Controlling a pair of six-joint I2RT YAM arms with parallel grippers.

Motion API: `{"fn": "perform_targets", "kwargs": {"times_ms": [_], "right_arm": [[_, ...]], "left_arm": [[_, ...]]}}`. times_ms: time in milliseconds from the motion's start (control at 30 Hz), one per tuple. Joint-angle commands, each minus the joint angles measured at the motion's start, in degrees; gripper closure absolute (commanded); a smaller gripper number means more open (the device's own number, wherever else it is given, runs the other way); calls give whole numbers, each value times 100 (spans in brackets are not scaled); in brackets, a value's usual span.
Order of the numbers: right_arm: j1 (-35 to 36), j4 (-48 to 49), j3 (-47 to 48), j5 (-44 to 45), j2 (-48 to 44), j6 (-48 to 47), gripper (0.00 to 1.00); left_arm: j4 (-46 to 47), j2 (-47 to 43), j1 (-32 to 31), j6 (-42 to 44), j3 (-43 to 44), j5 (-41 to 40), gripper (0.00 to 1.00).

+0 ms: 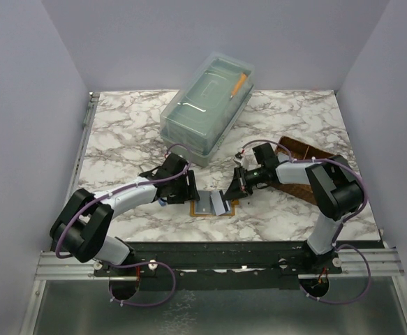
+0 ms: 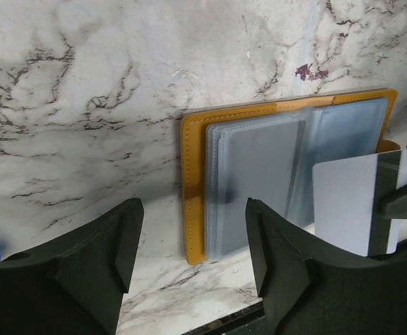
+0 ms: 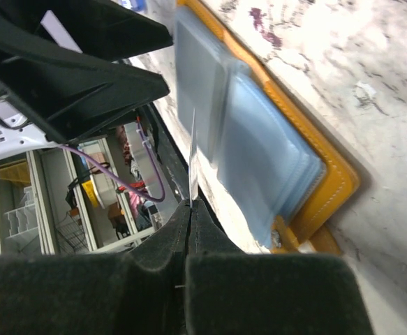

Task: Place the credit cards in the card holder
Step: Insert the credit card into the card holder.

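While the left gripper [image 2: 194,218] hangs wide open and empty above the left half of the card holder [image 2: 259,157], which lies unfolded on the marble table [image 2: 84,105], the right gripper [image 3: 190,208] pinches a pale credit card [image 2: 346,202] over its right half.

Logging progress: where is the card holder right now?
Top view: the card holder lies open on the marble table near its front edge, between the left hand and the right hand, which grips a card over it.
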Motion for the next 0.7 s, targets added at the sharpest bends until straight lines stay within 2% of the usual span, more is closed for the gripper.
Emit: {"fn": "perform_targets", "kwargs": {"times_ms": [0,233,433,667], "right_arm": [[95,-185,19,277,264,-169,100],[161,-168,-5,595,352,-84,100],[192,255,-102,728,376,188,100],[256,630,28,754,607,395,100]], "left_arm": [[121,242,-240,-44,-93,-560,35],[169,176,-344,-183,-233,-687,44],[256,163,-374,-262,-333,-687,52],[302,202,-420,-272,-362,-643,54]]}}
